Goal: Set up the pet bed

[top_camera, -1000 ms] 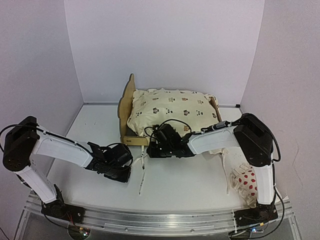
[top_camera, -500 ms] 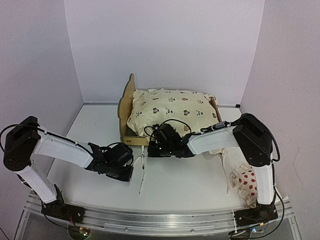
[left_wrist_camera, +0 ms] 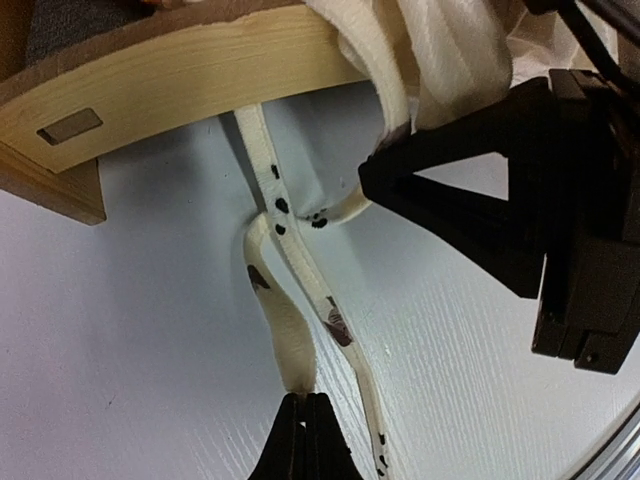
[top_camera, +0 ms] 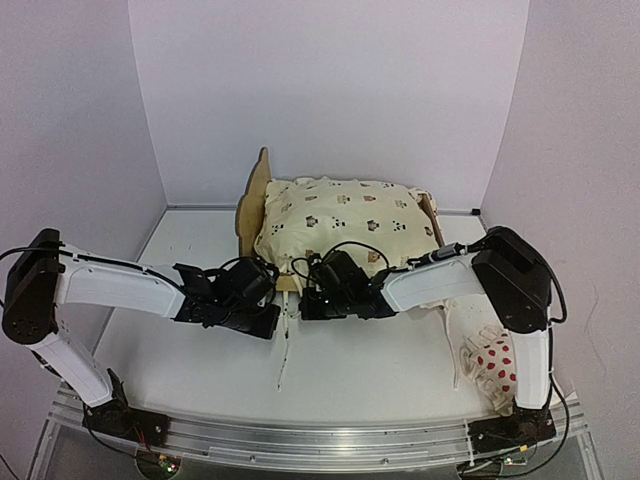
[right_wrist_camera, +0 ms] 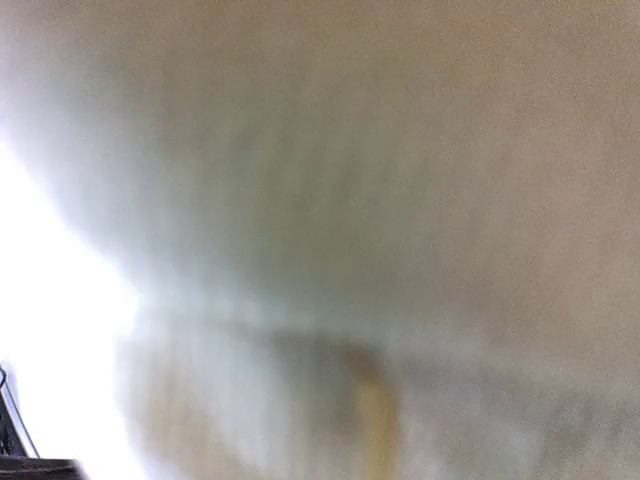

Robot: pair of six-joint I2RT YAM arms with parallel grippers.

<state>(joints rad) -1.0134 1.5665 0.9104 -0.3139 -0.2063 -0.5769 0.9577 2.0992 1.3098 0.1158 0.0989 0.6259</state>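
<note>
The pet bed [top_camera: 254,206] stands at the back centre, and its plywood rail [left_wrist_camera: 180,90] fills the top of the left wrist view. The cream animal-print cushion [top_camera: 345,220] lies on it. Printed cushion ties [top_camera: 284,352] hang off the front left corner onto the table. My left gripper [top_camera: 266,318] [left_wrist_camera: 303,402] is shut on the end of one tie [left_wrist_camera: 285,340]. Just to its right, my right gripper [top_camera: 308,303] [left_wrist_camera: 367,182] is shut on another short tie, under the cushion's ruffle. Blurred fabric fills the right wrist view.
A small white pillow with red dots [top_camera: 492,366] lies at the front right beside the right arm's base. A long loose tie [left_wrist_camera: 345,345] trails across the white table [top_camera: 350,380]. Purple walls close in the back and both sides.
My left gripper has moved right and toward the bed's front corner, and has shut on a tie. The right gripper has shut on the other tie and shifted slightly.
</note>
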